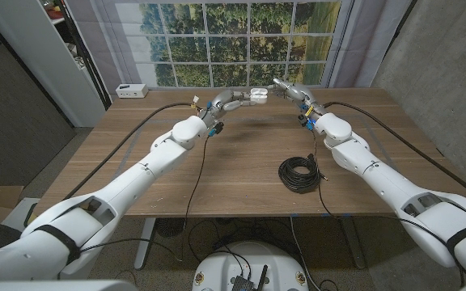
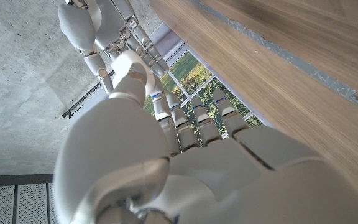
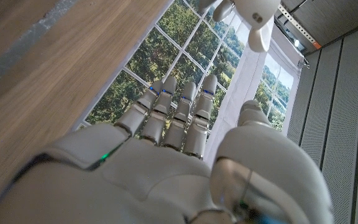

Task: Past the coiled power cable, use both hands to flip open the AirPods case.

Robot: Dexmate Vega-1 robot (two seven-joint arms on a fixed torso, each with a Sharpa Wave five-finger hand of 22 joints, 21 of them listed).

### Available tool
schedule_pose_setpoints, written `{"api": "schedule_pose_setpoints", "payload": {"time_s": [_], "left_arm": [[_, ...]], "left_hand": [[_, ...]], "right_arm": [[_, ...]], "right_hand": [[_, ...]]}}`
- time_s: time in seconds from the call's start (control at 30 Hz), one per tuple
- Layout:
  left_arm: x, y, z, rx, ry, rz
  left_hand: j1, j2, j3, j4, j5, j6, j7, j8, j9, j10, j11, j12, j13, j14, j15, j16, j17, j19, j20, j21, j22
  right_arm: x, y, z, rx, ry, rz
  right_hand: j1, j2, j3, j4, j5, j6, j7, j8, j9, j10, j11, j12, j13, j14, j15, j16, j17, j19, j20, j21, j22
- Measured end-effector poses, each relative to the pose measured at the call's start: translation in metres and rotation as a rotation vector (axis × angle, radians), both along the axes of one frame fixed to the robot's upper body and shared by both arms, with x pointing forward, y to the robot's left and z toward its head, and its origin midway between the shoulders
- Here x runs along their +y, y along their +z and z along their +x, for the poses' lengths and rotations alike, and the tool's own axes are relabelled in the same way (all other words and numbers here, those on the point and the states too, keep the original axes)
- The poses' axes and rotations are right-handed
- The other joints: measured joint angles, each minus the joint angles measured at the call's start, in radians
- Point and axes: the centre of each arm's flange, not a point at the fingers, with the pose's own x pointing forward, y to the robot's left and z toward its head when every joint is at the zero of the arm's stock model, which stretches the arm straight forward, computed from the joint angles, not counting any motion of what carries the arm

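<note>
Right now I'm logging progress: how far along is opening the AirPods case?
Both hands are already past the coiled power cable, at the table's far edge. The left hand and right hand meet at the white AirPods case, held off the table. Whether its lid is open yet is too small to tell.

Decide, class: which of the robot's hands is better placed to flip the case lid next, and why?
Probably the right hand. In the head view the left hand seems to grip the white case above the table's far edge, so it steadies, while the right hand's fingertips reach the case from the other side.
</note>
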Motion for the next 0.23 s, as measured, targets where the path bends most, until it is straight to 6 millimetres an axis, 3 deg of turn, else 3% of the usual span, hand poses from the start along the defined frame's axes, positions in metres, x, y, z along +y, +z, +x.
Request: {"api": "schedule_pose_setpoints", "payload": {"time_s": [0.23], "left_arm": [[0.002,-0.003,-0.001,0.015,-0.022,-0.001]], "left_hand": [[-0.001,-0.001,0.000,0.000,-0.001,0.001,0.000,0.001,0.000,0.000,0.000,0.000,0.000,0.000,0.000,0.000,0.000,0.000,0.000,0.000,0.000]], "right_arm": [[-0.013,-0.002,-0.010,-0.016,-0.050,0.058]], "right_hand": [[-0.005,0.005,0.003,0.003,0.000,-0.005,-0.005,-0.006,0.000,-0.004,0.004,-0.007,-0.005,0.000,0.000,-0.008,-0.010,0.000,0.000,-0.004,0.000]]}}
